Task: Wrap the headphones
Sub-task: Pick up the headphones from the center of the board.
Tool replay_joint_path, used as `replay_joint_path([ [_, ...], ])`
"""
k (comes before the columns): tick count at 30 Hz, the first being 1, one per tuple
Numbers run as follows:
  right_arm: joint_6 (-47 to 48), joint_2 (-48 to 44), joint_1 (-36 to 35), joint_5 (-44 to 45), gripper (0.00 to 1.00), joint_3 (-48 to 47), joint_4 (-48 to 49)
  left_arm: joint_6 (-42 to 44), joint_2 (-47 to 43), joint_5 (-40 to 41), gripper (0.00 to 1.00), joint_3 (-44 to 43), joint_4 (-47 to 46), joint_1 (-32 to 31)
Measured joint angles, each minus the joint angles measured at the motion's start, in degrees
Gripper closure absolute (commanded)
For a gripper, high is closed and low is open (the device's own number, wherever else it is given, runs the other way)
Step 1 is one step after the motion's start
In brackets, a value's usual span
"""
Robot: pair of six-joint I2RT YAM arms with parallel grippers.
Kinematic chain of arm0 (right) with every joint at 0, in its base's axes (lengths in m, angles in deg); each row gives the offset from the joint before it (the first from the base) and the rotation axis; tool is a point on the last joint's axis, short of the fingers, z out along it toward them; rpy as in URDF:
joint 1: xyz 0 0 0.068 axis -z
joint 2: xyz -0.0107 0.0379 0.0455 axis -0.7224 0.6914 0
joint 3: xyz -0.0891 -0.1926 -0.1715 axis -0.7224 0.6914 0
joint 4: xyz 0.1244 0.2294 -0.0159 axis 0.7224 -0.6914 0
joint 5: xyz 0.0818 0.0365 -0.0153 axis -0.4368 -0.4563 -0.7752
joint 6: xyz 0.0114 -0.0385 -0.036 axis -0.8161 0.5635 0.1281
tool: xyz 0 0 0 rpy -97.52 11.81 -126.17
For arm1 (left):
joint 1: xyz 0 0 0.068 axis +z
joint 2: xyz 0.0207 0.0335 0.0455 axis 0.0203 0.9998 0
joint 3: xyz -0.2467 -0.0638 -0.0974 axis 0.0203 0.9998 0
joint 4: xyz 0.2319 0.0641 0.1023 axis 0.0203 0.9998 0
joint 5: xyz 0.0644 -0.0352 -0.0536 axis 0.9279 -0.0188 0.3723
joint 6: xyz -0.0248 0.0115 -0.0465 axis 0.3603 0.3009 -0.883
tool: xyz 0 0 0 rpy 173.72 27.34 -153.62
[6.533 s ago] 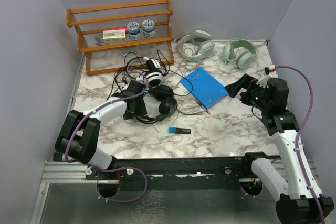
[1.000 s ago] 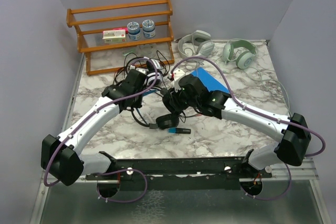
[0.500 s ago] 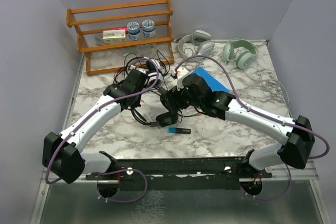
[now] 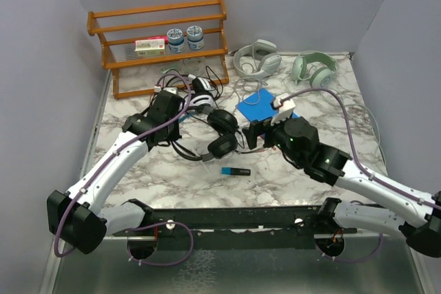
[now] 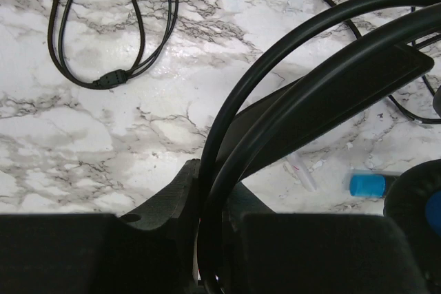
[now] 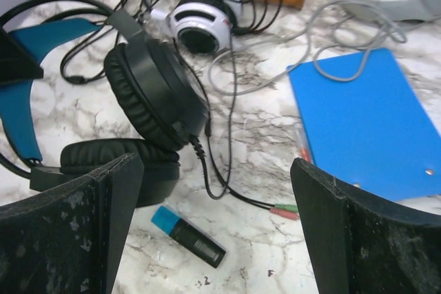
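The black headphones (image 4: 222,122) are held up over mid-table, one ear cup (image 6: 155,94) propped over the other (image 6: 117,163), the cable ending in green and red plugs (image 6: 286,210). My left gripper (image 4: 169,111) is shut on their thin black headband (image 5: 289,80), which runs between its fingers (image 5: 169,194). My right gripper (image 6: 220,197) stands wide open just right of the cups, holding nothing; in the top view it (image 4: 256,133) sits over the notebook's near edge. The white-and-black headphones (image 4: 202,98) lie tangled in cable behind. Two pale pairs (image 4: 256,58) (image 4: 313,68) rest at the back.
A blue notebook (image 4: 260,105) lies right of the black pair. A blue-capped black marker (image 4: 235,171) lies in front of the cups. A wooden rack (image 4: 162,46) with jars and a box stands at the back left. Loose cable loops (image 5: 103,32) spread over the marble.
My right gripper opened wide, let go of the ear cup and drew back to the right. My left gripper closed on the headband and lifted it.
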State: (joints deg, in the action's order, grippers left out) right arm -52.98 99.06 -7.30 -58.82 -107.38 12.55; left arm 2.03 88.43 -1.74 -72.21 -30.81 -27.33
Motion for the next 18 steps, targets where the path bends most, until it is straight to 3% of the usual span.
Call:
replay_joint_path([
  [8, 0.0, -14.8, 0.0, 4.9, 0.0, 12.0, 5.9, -3.4, 0.1, -7.0, 1.0, -4.4, 2.7, 5.2],
  [14, 1.9, -23.3, 0.0, 1.6, 0.0, 21.7, 11.9, -3.4, 0.0, -14.2, 1.0, -14.9, 5.8, 8.9],
  [18, 3.9, -23.5, 0.0, -2.0, 0.0, 23.7, 15.3, -3.5, 0.4, -18.5, 1.0, -22.9, 8.7, 10.0],
])
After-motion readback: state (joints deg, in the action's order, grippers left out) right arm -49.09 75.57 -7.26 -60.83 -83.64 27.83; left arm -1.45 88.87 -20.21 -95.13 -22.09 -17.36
